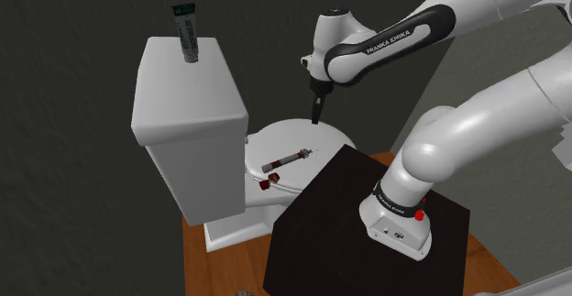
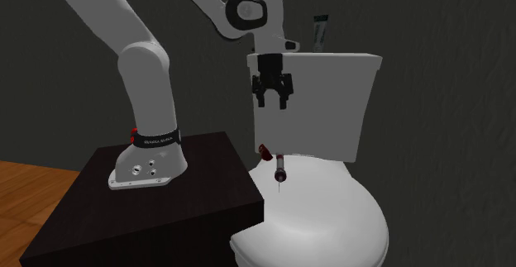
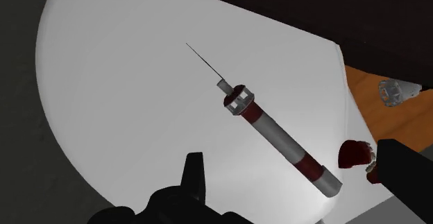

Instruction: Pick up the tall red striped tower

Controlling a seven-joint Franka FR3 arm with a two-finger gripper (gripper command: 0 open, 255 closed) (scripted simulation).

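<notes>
We note that the gripper [image 2: 275,103] hangs above the closed toilet lid [image 3: 132,84] with its jaws wide apart and nothing between them. The red striped tower [image 3: 277,136] lies on its side on that lid, well below the fingers [image 3: 196,177], with its thin spire pointing toward the middle of the lid and its base near the lid's edge. We judge the main risk to be rolling. The shaft is round and the lid looks smooth and slightly domed, so a finger landing on one side first could push the tower away. In the wrist view the tower runs diagonally to the line between the fingers. Closing at that angle could twist it out of the grasp, so the wrist probably needs turning first. A grip near the spire would likely slip on so narrow a part, and the banded shaft is the safer target. A small dark red piece [image 3: 355,153] lies just beside the base and could be caught or knocked toward the wooden floor [image 3: 388,129]. We cannot tell what this piece is or whether it touches the tower. The far finger is cut off at the frame edge in the wrist view. A pale ribbed object [image 3: 397,91] on the floor is too unclear to identify.
</notes>
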